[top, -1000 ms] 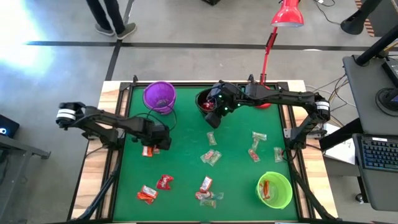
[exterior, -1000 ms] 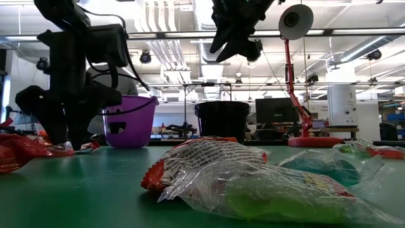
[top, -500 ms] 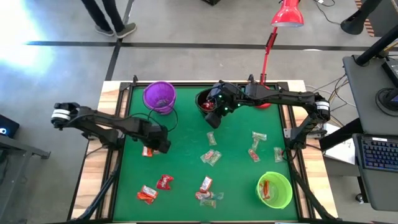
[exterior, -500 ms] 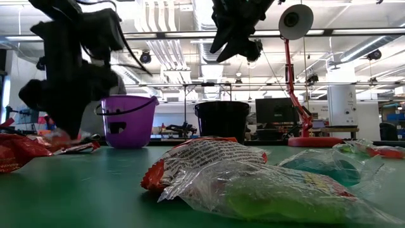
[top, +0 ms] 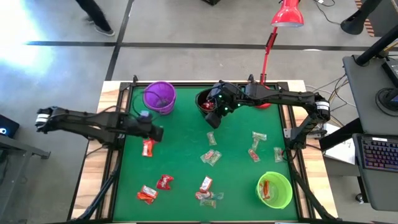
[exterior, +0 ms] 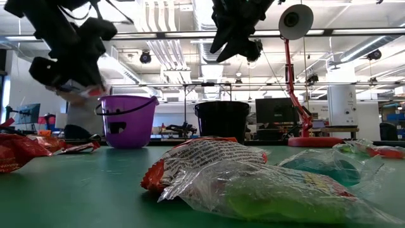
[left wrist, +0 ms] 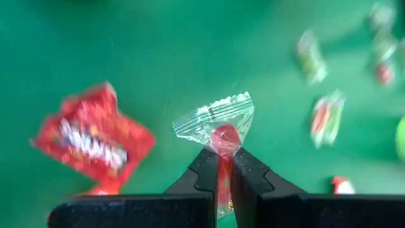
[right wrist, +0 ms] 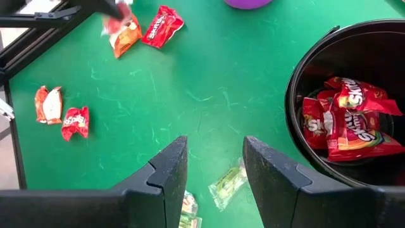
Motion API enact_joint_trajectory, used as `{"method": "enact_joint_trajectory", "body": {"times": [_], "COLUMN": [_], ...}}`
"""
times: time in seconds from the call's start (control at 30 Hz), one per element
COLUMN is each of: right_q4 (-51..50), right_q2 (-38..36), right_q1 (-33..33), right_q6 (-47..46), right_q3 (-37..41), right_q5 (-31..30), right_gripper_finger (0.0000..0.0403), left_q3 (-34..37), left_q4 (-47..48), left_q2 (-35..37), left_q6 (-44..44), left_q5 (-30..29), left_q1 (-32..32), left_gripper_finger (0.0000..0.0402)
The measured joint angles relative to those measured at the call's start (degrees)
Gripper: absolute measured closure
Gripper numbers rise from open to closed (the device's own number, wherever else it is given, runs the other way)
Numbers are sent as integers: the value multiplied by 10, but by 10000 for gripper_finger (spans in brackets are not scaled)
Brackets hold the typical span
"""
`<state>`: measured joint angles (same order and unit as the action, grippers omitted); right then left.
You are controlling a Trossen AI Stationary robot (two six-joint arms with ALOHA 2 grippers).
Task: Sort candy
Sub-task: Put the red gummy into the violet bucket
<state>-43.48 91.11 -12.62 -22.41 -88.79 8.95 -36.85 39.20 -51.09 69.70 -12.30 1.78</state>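
The left gripper (left wrist: 219, 166) is clamped tight on a clear sweet (left wrist: 218, 124), its crinkled see-through wrapper fanning out past the dark fingertips with a round red piece inside. Lifted clear of the green mat (top: 180, 162), the gripper hangs over the table's left side, near the purple cup (top: 160, 96) and just above a flat red packet (left wrist: 93, 139) with white lettering that lies on the felt-like surface.

The step in hand looks like the carry: one sweet picked, not yet dropped. The next move calls for choosing the right cup and bringing the gripper squarely over its mouth before letting go; the wrapper is light and slippery, so a release from the side could miss.

The right gripper (right wrist: 215, 171) waits with its jaws apart and nothing between them, poised beside the black cup (right wrist: 342, 95), where glossy red packets are already heaped.

More candy lies scattered over the mat: a pale green sweet (right wrist: 229, 183) near the black cup, shiny red and orange packets (top: 154, 188) toward the front left, and a mixed cluster mid-table. The green cup (top: 274, 189) at front right holds an orange-red piece.
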Motion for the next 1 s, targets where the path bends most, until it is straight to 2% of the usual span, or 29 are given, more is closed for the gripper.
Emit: {"method": "enact_joint_trajectory", "body": {"times": [0.17, 0.33, 0.53, 0.63, 0.8, 1.0], "right_q4": [0, 1, 6, 6, 7, 8], "right_q2": [0, 0, 0, 0, 1, 1], "right_q1": [0, 0, 0, 0, 0, 0], "right_q6": [0, 0, -1, -4, -5, -5], "right_q3": [0, 0, 0, 0, 0, 0], "right_q5": [0, 0, -1, -1, -1, -1], "right_gripper_finger": [257, 257, 257, 257, 257, 257], "left_q3": [0, 0, 0, 0, 0, 0], "left_q4": [-1, 0, -7, -39, -87, -100], "left_q2": [46, 71, 77, 78, 76, 70], "left_q6": [-4, -33, -87, -131, -189, -227], "left_q5": [-88, -126, -127, -123, -93, -96], "left_q1": [-9, -42, -127, -167, -219, -268], "left_gripper_finger": [400, 400, 400, 400, 400, 400]}}
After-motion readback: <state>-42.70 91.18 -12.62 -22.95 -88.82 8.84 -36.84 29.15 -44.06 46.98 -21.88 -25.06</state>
